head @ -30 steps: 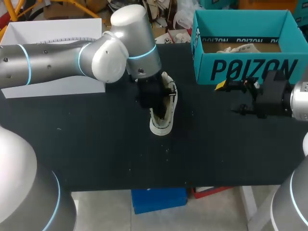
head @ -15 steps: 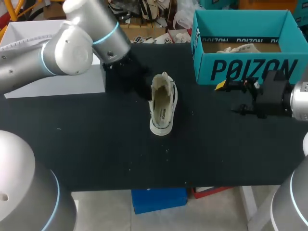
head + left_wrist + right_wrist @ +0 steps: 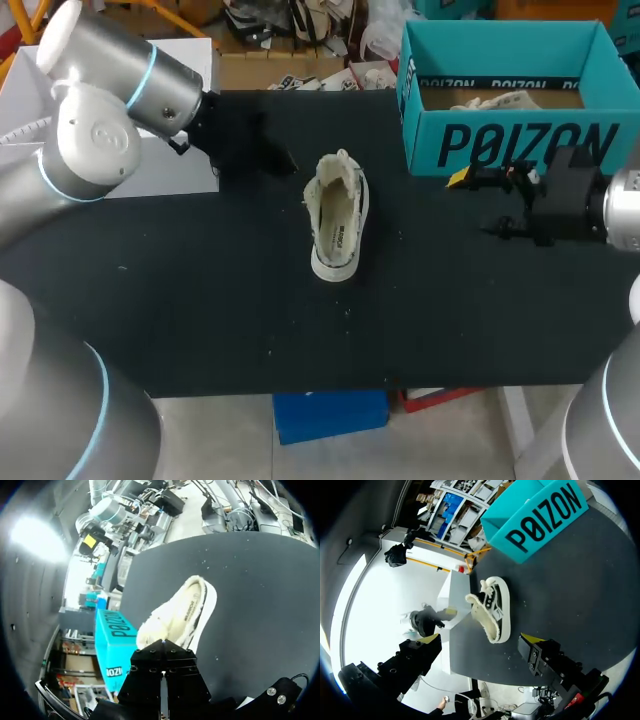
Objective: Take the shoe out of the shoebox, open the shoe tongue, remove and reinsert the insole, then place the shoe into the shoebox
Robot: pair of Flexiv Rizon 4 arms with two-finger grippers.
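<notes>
The shoe (image 3: 337, 225) is found standing on its sole on the black table (image 3: 200, 320), out of the shoebox (image 3: 510, 150) and gripped by nothing.

From here, the likeliest trouble is judged to be a poor grasp. The collar is soft and fleecy, so it could be folded instead of held if pinched on one side only, and the light shoe could be tipped or dragged. If the insole is not fully seated, which cannot be told from these views, it could be pulled up. The shoebox wall nearest the shoe could also be clipped by the toe, and the cardboard shoved, if the shoe is carried too low.

The shoe is seen as an off-white low sneaker with a pale rubber sole, a shaggy cream lining and a wide-open mouth. A darker side panel with lacing is shown in the right wrist view.

Just beside the shoe's toe end, on the left arm's side, the left gripper (image 3: 275, 160) is held with its black fingers pressed together on nothing. Well apart from the shoe, on the other side, the right gripper (image 3: 481, 640) is held spread wide and empty. Beyond it, also well apart from the shoe, the teal shoebox is set open-topped, with something pale and unidentifiable inside.
</notes>
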